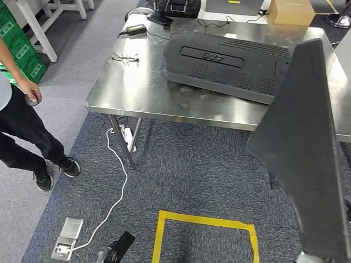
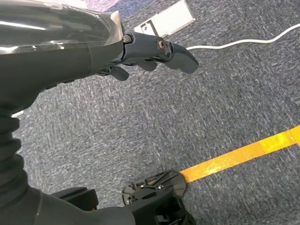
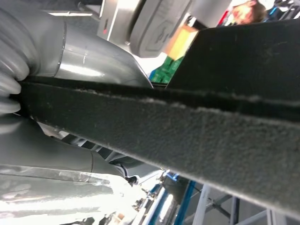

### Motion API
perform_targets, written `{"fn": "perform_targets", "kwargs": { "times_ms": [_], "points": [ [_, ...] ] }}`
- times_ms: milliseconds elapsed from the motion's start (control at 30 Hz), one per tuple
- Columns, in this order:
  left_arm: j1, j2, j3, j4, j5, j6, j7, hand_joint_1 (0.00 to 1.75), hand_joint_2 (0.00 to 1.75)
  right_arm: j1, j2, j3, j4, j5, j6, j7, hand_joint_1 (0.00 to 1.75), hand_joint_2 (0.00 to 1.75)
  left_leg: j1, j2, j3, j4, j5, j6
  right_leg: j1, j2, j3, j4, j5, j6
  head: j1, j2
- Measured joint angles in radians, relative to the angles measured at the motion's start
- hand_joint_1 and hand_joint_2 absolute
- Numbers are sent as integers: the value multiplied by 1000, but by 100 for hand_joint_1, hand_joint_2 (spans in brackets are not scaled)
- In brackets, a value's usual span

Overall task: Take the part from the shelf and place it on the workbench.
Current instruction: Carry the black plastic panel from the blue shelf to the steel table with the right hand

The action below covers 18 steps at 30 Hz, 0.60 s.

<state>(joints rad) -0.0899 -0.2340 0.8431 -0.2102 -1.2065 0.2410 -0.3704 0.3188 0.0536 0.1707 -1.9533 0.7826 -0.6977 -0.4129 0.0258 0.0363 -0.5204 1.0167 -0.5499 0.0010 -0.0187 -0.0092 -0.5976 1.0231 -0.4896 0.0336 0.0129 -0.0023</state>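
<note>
The part is a large, flat, dark felt-like panel [image 1: 306,148] held upright at the right of the head view, its top in front of the steel workbench [image 1: 136,93]. In the right wrist view my right hand [image 3: 81,63] grips the panel's edge [image 3: 212,140], grey thumb on one side and the hand's body on the other. My left hand [image 2: 148,49] hangs over the blue-grey carpet with fingers stretched out and nothing in it.
A dark engine cover [image 1: 225,66], glasses [image 1: 124,57] and a power adapter [image 1: 136,29] lie on the workbench, with a cardboard box behind it. A person [image 1: 24,126] stands at the left by green crates [image 1: 21,49]. A yellow tape square [image 1: 207,222], white cable [image 1: 118,186] and floor socket [image 1: 66,238] mark the carpet.
</note>
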Motion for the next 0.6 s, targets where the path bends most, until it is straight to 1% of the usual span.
{"fn": "perform_targets", "kwargs": {
  "times_ms": [33, 67, 133, 233, 433, 600],
  "points": [
    [0, 1, 0, 0, 0, 0, 0, 0, 175, 0, 0, 0, 1, 2, 0, 0, 175, 175, 0, 0, 2, -2, 0, 4, 0, 0, 1, -1, 0, -1, 0, 0],
    [0, 2, 0, 0, 1, -1, 0, 0, 175, -1, 0, 0, 2, 3, 0, 1, 175, 175, 1, 0, 4, -6, 1, 5, 1, 1, 1, -1, -1, -3, -1, 0],
    [-1, 3, 0, 0, 0, -1, 0, 0, 175, -1, 0, 0, 4, 5, 0, 1, 175, 175, 1, 0, 9, -15, 3, 3, 2, 1, 2, -1, -4, -8, -1, 0],
    [0, 5, 0, 0, -1, -1, 0, 0, 175, -2, 0, -1, 6, 6, 0, 1, 175, 175, 2, 0, 13, -21, 5, -4, 3, 1, 3, 0, -7, -13, -1, 0],
    [0, 5, 0, 0, -1, -1, 0, 0, 175, -2, 0, -1, 7, 6, 0, 1, 175, 175, 2, 0, 14, -23, 5, -17, 6, 1, 4, 1, -8, -15, -1, 0],
    [0, 6, 0, 0, 0, -1, 0, 0, 175, -2, 0, -1, 7, 6, 0, 1, 175, 175, 0, 0, 15, -23, 4, -19, 4, 1, 6, 0, -8, -15, 0, 0]
  ]
}}
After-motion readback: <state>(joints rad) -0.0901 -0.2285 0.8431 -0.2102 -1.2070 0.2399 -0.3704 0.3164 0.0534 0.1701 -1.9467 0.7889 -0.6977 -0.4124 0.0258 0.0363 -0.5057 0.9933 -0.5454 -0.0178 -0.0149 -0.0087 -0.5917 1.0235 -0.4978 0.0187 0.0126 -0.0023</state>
